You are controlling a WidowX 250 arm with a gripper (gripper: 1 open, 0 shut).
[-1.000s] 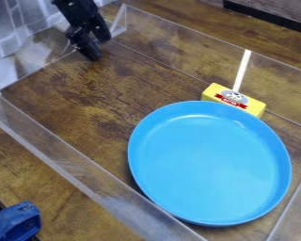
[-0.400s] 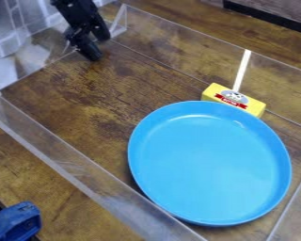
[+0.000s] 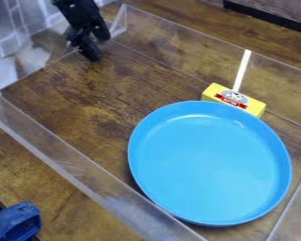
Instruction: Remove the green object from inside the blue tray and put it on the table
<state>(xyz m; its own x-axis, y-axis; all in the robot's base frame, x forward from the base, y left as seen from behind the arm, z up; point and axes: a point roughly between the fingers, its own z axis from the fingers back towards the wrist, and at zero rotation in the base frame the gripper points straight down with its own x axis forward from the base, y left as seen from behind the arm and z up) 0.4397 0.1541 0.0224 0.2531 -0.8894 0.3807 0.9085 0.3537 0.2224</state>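
- Near the table's (image 3: 102, 113) far left corner, the gripper (image 3: 86, 47) hung with its claw spread apart, holding nothing.
- Well apart, the blue tray (image 3: 210, 162) lay beside a yellow block (image 3: 233, 100).

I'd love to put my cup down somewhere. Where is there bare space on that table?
The wide wood stretch of the table between the gripper and the blue tray is bare, and so is the near-left strip along the acrylic wall. It is crowded at the right, where the yellow block sits by the tray.

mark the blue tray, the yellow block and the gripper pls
blue tray (image 3: 210, 165): camera view, bare middle of the dish.
yellow block (image 3: 233, 99): camera view, its top face.
gripper (image 3: 87, 47): camera view, between the fingertips.
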